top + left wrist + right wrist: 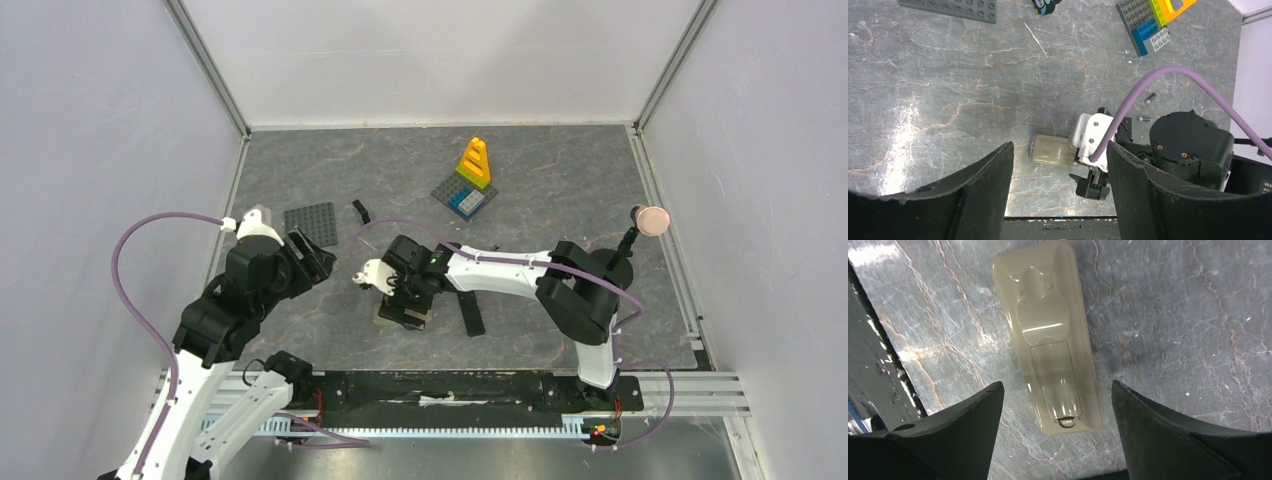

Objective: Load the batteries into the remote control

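The slim beige plastic remote control (1048,340) lay back-up on the grey marbled table (1173,315) under the right gripper (1057,390), whose fingers were spread wide, touching nothing. The left gripper (1059,150) gaped empty too. Two tiny dark cylindrical batteries (1150,98) lay nearby.

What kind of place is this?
Probably a lab robot test cell: plain white walls box in a marble-look tabletop, the left arm and right arm are bolted to a rail, and toy bricks lie about.
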Tool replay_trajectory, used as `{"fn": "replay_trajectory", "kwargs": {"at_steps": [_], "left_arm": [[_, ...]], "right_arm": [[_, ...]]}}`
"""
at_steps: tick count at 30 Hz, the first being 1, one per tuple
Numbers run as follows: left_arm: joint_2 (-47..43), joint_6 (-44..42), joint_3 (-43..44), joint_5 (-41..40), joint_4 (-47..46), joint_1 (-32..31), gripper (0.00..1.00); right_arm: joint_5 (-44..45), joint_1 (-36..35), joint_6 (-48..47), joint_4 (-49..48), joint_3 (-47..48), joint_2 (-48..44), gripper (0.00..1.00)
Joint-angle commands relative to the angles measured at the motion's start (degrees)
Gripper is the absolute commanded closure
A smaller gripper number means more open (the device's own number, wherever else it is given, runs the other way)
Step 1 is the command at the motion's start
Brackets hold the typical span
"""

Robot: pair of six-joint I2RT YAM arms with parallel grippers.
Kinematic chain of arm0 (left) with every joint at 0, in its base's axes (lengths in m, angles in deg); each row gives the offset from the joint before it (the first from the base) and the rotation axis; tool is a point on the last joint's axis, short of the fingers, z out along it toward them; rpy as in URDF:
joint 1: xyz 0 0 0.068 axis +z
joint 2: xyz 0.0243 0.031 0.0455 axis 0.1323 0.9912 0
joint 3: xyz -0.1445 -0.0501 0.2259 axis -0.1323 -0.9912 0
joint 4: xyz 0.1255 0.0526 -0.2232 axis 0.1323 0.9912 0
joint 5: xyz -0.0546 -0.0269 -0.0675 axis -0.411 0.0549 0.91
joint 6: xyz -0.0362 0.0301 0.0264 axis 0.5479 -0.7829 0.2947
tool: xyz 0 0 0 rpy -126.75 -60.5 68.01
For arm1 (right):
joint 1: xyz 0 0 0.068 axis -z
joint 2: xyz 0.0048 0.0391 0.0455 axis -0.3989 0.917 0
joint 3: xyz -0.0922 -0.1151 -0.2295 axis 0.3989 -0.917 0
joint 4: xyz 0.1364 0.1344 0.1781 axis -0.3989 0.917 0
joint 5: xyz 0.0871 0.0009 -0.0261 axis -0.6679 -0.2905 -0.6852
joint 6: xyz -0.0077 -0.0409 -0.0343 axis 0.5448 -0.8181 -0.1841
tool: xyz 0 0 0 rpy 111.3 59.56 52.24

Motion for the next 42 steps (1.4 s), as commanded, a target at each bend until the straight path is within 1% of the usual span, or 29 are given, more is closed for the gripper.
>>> {"fn": "replay_trajectory", "kwargs": {"at_steps": [1, 2, 5, 8, 11, 14, 15, 18, 19, 21, 23, 26, 29, 31, 34, 38, 40, 42], "left_arm": [[-0.2, -1.6, 2.1, 0.0, 0.3, 0.0, 0.26], [-0.2, -1.7, 2.0, 0.0, 0.3, 0.0, 0.26], [-0.4, -1.6, 2.0, 0.1, 0.3, 0.0, 0.26], [-0.5, -1.5, 2.5, 0.5, 0.3, 0.0, 0.26], [-0.5, -1.2, 3.5, 1.1, 0.3, 0.0, 0.26], [-0.3, -1.0, 4.4, 1.8, 0.3, 0.0, 0.26], [-0.4, -1.0, 4.6, 2.0, 0.3, 0.0, 0.26], [-0.7, -0.9, 5.1, 2.6, 0.3, 0.1, 0.26], [-0.9, -0.9, 5.2, 2.7, 0.3, 0.0, 0.26], [-1.6, -1.1, 5.1, 2.5, 0.3, 0.0, 0.26], [-2.6, -2.4, 4.6, 3.2, -0.8, 0.0, 0.26], [-5.1, -3.0, 3.2, 1.6, -1.7, 0.0, 0.26], [-8.2, -3.4, 1.6, 1.6, -3.9, 0.0, 0.26], [-10.2, -3.7, 0.2, 2.5, -6.3, 0.0, 0.26], [-12.8, -4.6, -1.7, 5.4, -10.7, 0.0, 0.25], [-15.6, -6.5, -5.0, 14.2, -20.8, 0.0, 0.23], [-16.2, -5.9, -6.4, 18.8, -27.2, 0.0, 0.21], [-15.8, -4.9, -7.3, 24.3, -33.4, 0.0, 0.19]], "right_arm": [[0.8, -0.3, -3.5, 2.2, 3.0, 1.2, 0.21], [1.2, -0.4, -3.7, 2.9, 3.3, 1.7, 0.22], [1.7, -0.9, -4.8, 4.7, 3.8, 2.9, 0.29], [3.1, -1.1, -5.1, 5.4, 3.7, 3.6, 0.38], [6.3, -1.7, -4.4, 5.0, 3.4, 4.0, 0.42], [9.0, -2.6, -4.1, 2.4, 1.6, 3.5, 0.46], [8.8, -2.7, -3.8, 1.2, 1.0, 3.2, 0.49], [7.9, -2.8, -1.8, -0.7, 0.1, 1.9, 0.64], [7.1, -2.7, -1.1, -1.5, -0.3, 1.1, 0.67], [5.4, -2.5, 0.6, -3.8, -1.4, -1.0, 0.7], [2.4, -1.6, 2.8, -7.3, -3.5, -4.1, 0.7], [-3.4, 0.4, 6.4, -11.5, -6.4, -9.2, 0.71], [-5.4, 1.4, 9.8, -14.2, -7.9, -13.9, 0.71], [-6.4, 2.3, 13.1, -15.8, -8.5, -16.9, 0.71], [-10.3, 4.1, 19.1, -18.6, -8.8, -21.4, 0.69], [-16.6, 5.5, 28.2, -21.7, -7.0, -26.0, 0.69], [-20.0, 5.9, 33.4, -23.4, -5.4, -27.8, 0.69], [-21.1, 5.9, 38.7, -24.5, -3.7, -29.7, 0.69]]}}
